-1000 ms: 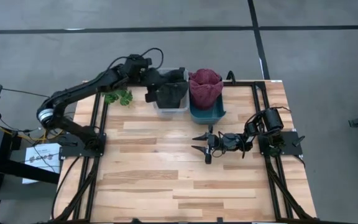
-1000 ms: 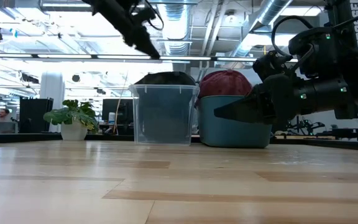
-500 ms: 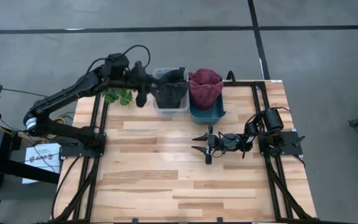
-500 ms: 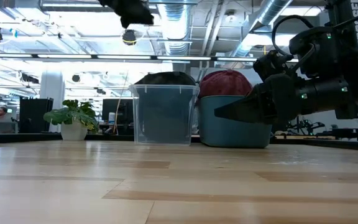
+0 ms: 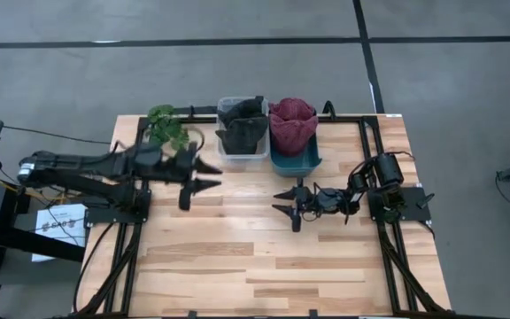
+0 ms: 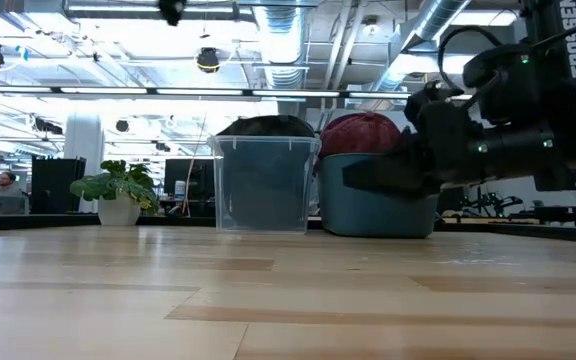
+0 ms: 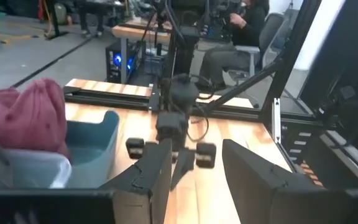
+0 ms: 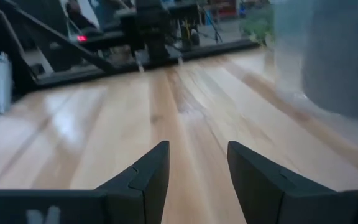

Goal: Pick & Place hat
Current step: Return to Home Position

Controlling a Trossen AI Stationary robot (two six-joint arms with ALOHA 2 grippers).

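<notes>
Jaws apart; "TROSSEN" on right arm (image 6: 529, 118)

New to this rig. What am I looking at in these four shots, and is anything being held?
Two robot arms stand at a wooden table. One picture looks straight down, one looks level across the tabletop, and two come from cameras on the arms' wrists. Along the back edge stand a transparent bin holding black caps, a blue bin holding a red cap, and a small plant. The left gripper and the right gripper hover over the boards, both open, holding nothing.
</notes>
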